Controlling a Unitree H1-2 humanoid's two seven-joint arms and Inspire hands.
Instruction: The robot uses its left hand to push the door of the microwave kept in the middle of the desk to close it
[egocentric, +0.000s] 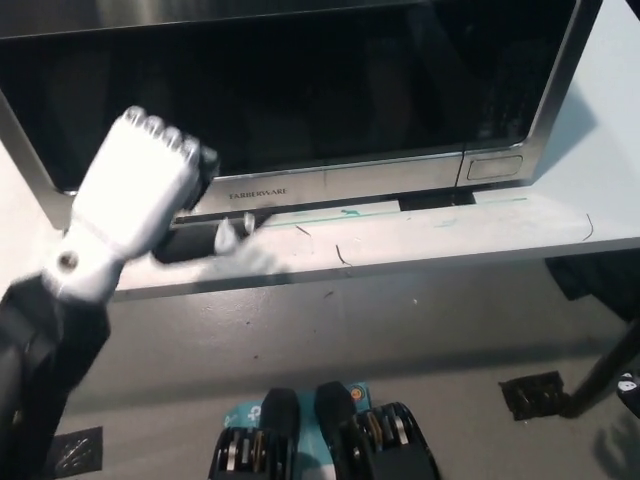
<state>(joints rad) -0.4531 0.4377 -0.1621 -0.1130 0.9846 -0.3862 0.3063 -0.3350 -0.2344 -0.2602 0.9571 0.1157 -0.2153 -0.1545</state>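
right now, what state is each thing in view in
microwave door: looks shut, flush with the front frame
left hand: in front of the door's lower left corner, blurred, whether it touches the door can't be told
microwave: upright on the desk, front edge near the desk's edge
desk: light top, green line marked along it under the microwave
right hand: only a bit in view, at the right edge

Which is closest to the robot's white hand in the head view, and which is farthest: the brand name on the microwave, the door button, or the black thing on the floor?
From the left hand:
1. Brand name, just right.
2. Door button, far right.
3. Black floor thing, lower right.
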